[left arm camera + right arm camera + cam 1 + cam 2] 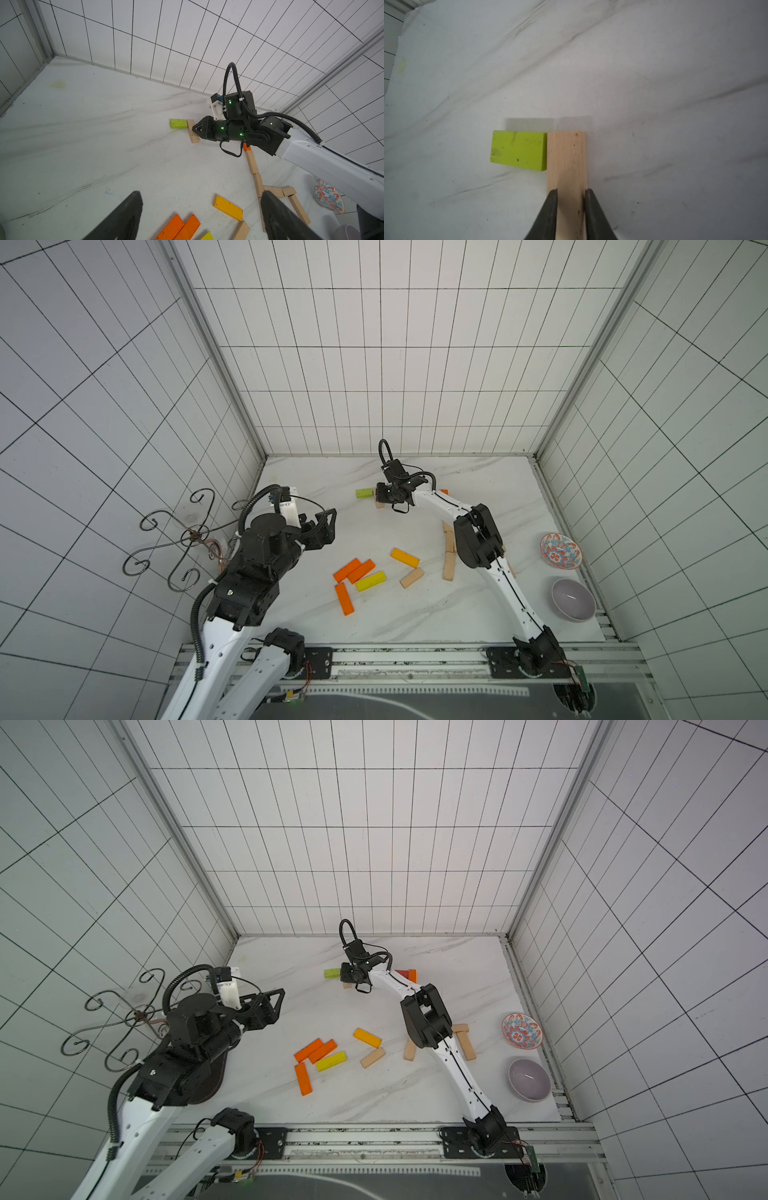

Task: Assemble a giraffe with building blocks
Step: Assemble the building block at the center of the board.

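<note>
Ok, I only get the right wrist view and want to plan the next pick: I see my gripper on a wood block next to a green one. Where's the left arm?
Observer: The left gripper hangs open and empty over the table's left side, away from your wood block.
Operator: Any spare blocks?
Observer: Three orange blocks lie loose mid-table, nearer the front edge.
Operator: Anything under my arm?
Observer: A row of plain blocks lies beneath the right arm.
</note>
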